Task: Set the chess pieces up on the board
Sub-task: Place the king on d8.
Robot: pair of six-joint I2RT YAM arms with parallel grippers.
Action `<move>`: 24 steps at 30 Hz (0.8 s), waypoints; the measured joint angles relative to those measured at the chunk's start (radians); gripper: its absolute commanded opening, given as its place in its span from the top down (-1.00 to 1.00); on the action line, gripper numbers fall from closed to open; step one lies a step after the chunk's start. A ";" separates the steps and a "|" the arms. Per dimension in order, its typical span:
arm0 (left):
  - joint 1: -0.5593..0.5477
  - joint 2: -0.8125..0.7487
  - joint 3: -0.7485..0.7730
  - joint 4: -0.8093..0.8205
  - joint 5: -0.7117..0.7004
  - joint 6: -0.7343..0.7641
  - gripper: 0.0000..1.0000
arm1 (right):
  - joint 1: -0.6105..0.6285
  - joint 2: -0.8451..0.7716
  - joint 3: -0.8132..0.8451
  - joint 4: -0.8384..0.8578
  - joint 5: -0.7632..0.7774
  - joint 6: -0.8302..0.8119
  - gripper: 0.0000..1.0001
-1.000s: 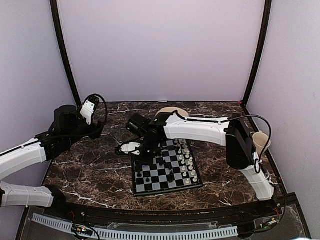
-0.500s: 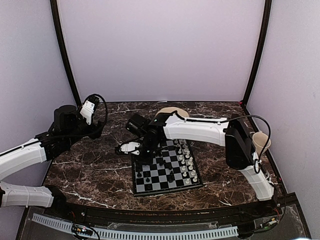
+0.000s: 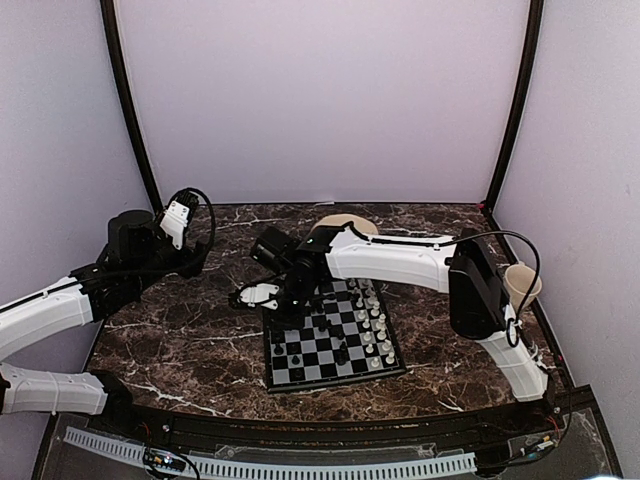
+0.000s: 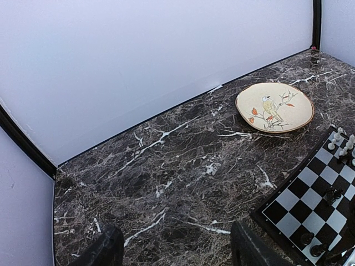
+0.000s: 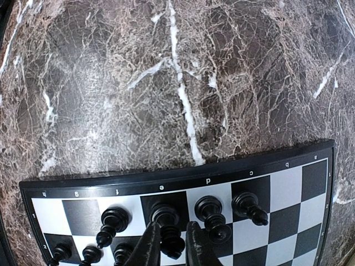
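The right hand is narrow over the edge row of the board, its fingers flanking a black chess piece. Whether they press it I cannot tell. More black pieces stand just beside it on neighbouring squares. The left hand hangs wide, holding nothing, above the bench. A bird-painted plate lies near the board's far corner.

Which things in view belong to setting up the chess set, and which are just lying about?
For the job:
- board
- black chess pieces
- white chess pieces

Lying about:
- bird-painted plate, beyond the board
- cup, far right
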 measured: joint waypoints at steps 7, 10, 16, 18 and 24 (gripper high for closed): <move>0.000 0.000 0.000 0.000 0.002 0.000 -0.36 | 0.000 0.000 0.000 -0.001 -0.001 0.005 0.43; 0.000 0.000 0.000 0.000 0.003 0.000 -0.36 | 0.000 0.000 0.000 -0.001 -0.002 0.008 0.39; 0.000 0.000 0.000 0.000 0.004 0.000 -0.36 | 0.000 0.000 0.000 -0.001 -0.010 0.014 0.39; 0.000 0.000 0.000 0.000 0.005 0.000 -0.36 | 0.000 0.000 0.000 -0.001 -0.016 0.015 0.42; 0.000 0.000 0.000 0.000 0.006 0.000 -0.36 | 0.000 0.000 0.000 -0.003 -0.030 0.022 0.53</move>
